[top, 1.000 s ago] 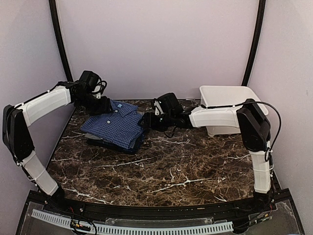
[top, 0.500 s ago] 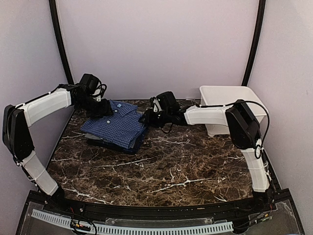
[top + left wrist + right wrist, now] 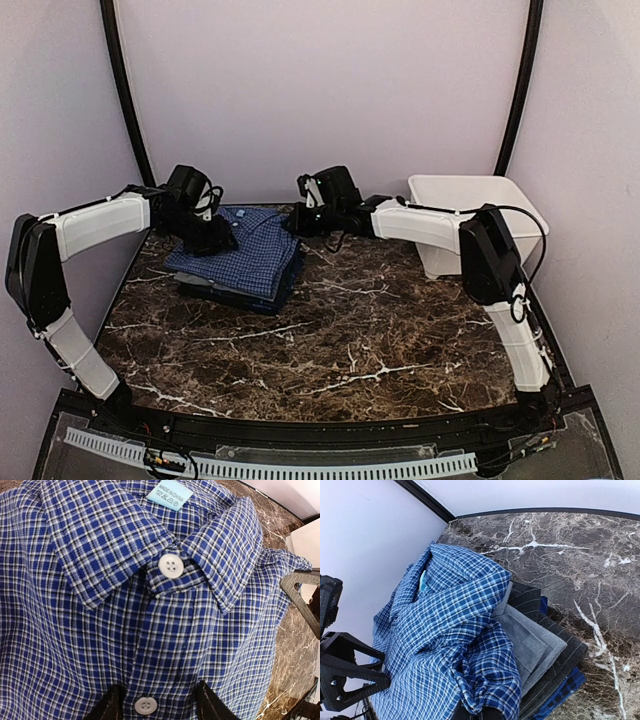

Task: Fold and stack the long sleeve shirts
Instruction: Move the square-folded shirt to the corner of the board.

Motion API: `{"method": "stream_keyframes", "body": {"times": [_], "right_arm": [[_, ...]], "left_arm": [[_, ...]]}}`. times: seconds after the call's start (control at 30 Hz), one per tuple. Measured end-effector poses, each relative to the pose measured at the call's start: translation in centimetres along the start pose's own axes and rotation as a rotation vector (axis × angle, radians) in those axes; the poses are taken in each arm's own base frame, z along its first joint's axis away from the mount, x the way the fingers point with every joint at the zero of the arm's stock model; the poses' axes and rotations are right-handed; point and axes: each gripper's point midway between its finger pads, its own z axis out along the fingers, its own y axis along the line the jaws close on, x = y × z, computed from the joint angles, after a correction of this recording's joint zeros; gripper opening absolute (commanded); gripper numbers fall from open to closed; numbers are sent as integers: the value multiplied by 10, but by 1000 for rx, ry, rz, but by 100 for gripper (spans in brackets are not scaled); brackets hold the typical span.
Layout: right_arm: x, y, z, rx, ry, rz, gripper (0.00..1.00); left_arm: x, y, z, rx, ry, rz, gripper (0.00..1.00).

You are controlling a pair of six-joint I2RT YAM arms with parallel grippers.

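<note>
My left pincer [image 3: 159, 706] stands spread over the placket of the blue shirt [image 3: 75, 630]. My right pincer [image 3: 477, 713] is clenched on its edge, above the grey shirt [image 3: 530, 642].

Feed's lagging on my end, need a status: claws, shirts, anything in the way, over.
Left claw open, straddling blue check shirt placket. Right claw shut on that shirt's edge. Grey shirt folded underneath. White tub off right, nothing blocking.
</note>
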Motion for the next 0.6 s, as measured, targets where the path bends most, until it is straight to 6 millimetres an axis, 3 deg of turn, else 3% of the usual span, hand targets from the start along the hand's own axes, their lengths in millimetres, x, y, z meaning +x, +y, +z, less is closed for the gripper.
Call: {"method": "stream_keyframes", "body": {"times": [0.13,0.33,0.47,0.6], "right_arm": [[3,-18,10,22,16,-11,2],[15,-40,14,55,65,-2,35],[19,-42,10,65,81,-16,58],[18,-37,-8,84,95,-20,81]], "left_arm": [[3,-3,5,16,-3,-12,47],[2,-7,6,26,-13,-21,47],[2,-12,5,26,-19,-9,49],[-3,-35,0,53,-43,31,54]]}}
